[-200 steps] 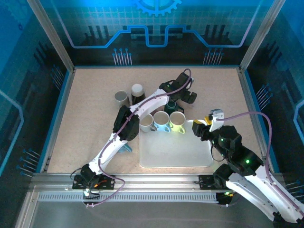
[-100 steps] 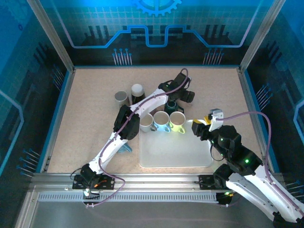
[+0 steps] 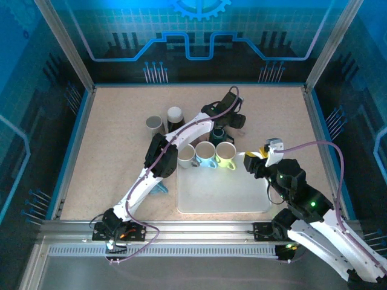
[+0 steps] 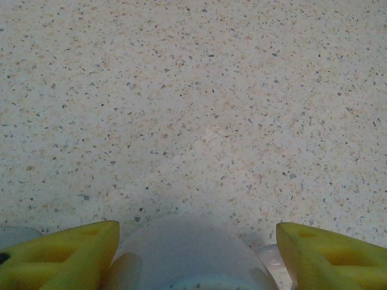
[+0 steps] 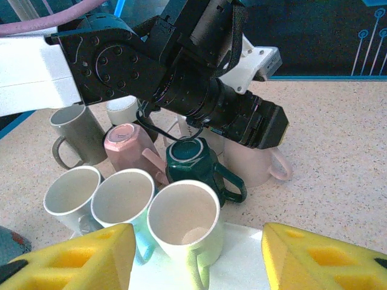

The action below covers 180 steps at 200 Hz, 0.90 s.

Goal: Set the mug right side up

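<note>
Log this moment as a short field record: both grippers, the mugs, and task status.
left gripper: closed, yellow fingers either side of a pale rounded mug
right gripper: open, empty, hanging over the near side of the mug cluster
upright mugs: white ceramic mug, light blue mug, yellow-green mug, in a row at the far edge of the flat white tray
dark green mug: looks base-up, beside the pale mug
task status: pale mug gripped, its orientation unclear
</note>
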Tool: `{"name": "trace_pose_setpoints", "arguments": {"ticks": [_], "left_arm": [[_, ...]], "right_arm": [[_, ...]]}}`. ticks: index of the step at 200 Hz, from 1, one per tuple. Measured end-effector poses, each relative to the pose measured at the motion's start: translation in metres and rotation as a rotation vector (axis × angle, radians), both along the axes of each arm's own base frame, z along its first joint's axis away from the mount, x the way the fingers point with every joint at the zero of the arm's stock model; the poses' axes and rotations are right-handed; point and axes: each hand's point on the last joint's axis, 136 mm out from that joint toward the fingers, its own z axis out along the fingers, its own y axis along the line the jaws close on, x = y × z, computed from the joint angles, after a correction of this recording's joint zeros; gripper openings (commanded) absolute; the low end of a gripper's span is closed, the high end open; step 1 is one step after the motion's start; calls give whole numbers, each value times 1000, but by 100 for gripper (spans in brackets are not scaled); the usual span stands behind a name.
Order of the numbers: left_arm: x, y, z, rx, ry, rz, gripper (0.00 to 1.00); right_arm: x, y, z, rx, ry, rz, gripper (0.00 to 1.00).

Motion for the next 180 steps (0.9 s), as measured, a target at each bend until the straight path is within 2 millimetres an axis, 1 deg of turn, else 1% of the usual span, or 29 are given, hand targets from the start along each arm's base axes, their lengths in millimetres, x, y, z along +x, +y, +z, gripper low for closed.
{"name": "trace_pose_setpoints", "arguments": {"ticks": [18,39,64,95,132,150,176,180], "left_arm": [[0,0,1,-2,-1,0,40],[-1,-1,2,-11,2,-1,38],[-6,-1,9,-28,10,-14,39],[-8,-4,39,-71,-23,-27,39],[-13,-5,85,-132,-75,-43,40],[-14,-5,102,-158,-100,-50,40],[-17,-5,115,-177,-111,-59,40],[-18,-4,116,-177,-111,-60,40]], "right_arm": [[0,0,0,0,0,0,59],[0,0,0,9,5,-3,58],[-2,-1,11,40,0,-9,58],[-3,-3,27,71,-19,-13,58],[-6,-5,38,76,-27,-17,58],[-6,-6,43,75,-28,-21,59],[-4,-7,47,64,-19,-31,58],[-3,-7,48,62,-16,-32,60]]}}
